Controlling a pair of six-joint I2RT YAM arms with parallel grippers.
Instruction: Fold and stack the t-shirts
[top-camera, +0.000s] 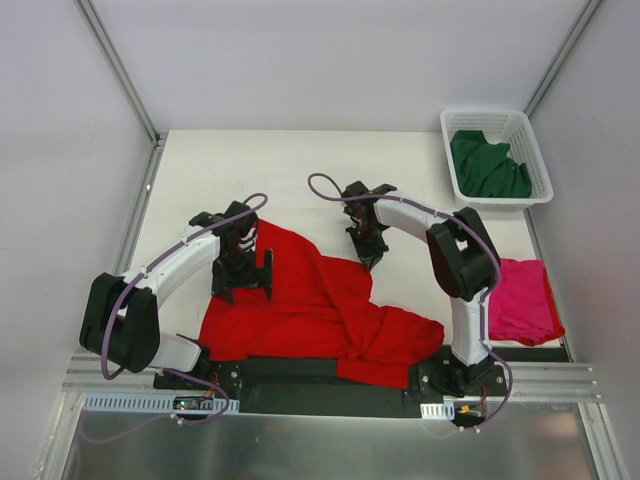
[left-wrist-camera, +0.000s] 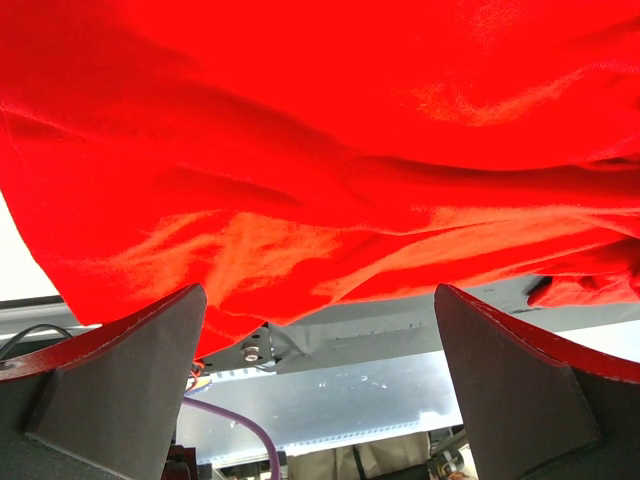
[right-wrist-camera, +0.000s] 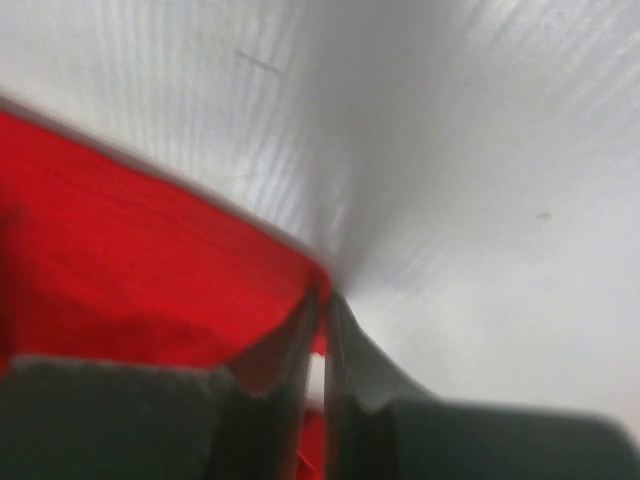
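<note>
Wrist views alone show right hand (right-wrist-camera: 324, 305) pinching an edge of red t-shirt (top-camera: 320, 300), left hand (left-wrist-camera: 318, 300) spread wide.

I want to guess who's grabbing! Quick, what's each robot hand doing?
Left gripper: open, holding nothing.
Right gripper: shut on the edge of the red t-shirt.

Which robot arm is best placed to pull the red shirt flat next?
Right. The right gripper looks pinched on an edge of the bright red cotton t-shirt; the left gripper hangs open.
</note>
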